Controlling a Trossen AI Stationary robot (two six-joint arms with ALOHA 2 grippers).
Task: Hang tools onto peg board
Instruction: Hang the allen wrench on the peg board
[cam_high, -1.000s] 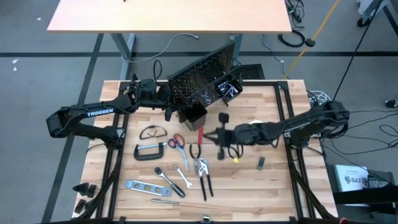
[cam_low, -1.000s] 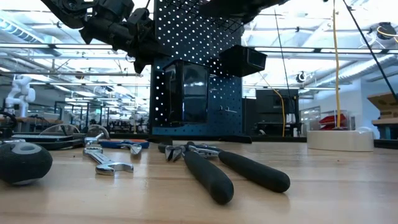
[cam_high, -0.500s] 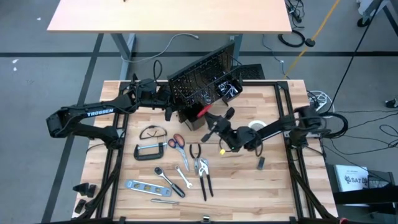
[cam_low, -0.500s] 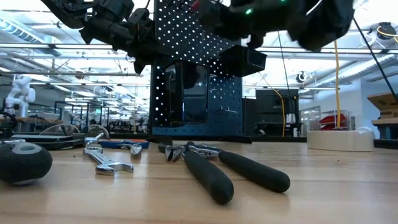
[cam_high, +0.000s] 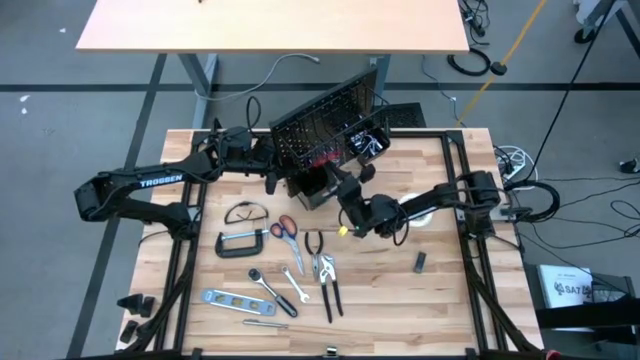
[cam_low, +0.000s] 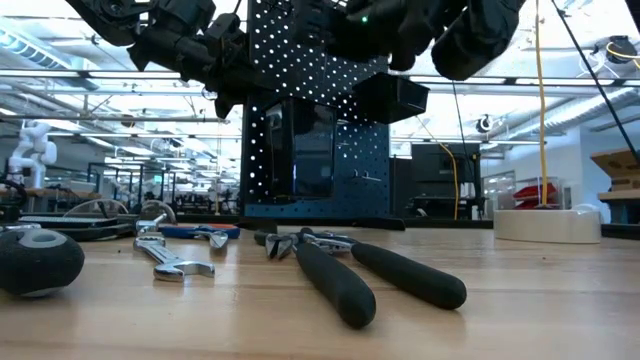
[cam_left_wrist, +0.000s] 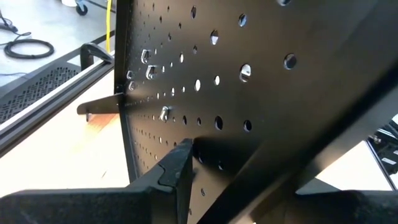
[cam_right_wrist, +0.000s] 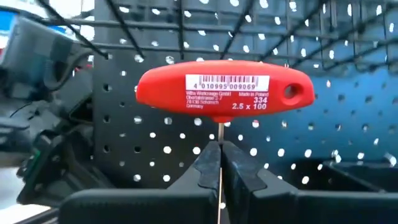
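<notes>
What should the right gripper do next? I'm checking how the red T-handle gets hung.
Probably ease the right gripper, shut on the T-handle's shaft, forward to the peg board: the handle faces the holes but isn't hooked yet.

One camera hangs overhead, looking straight down on the whole table. A second sits at table-top height, looking level across it into the room. Each wrist camera looks forward, very close to the peg board, from opposite faces. All four views share that peg board.
</notes>
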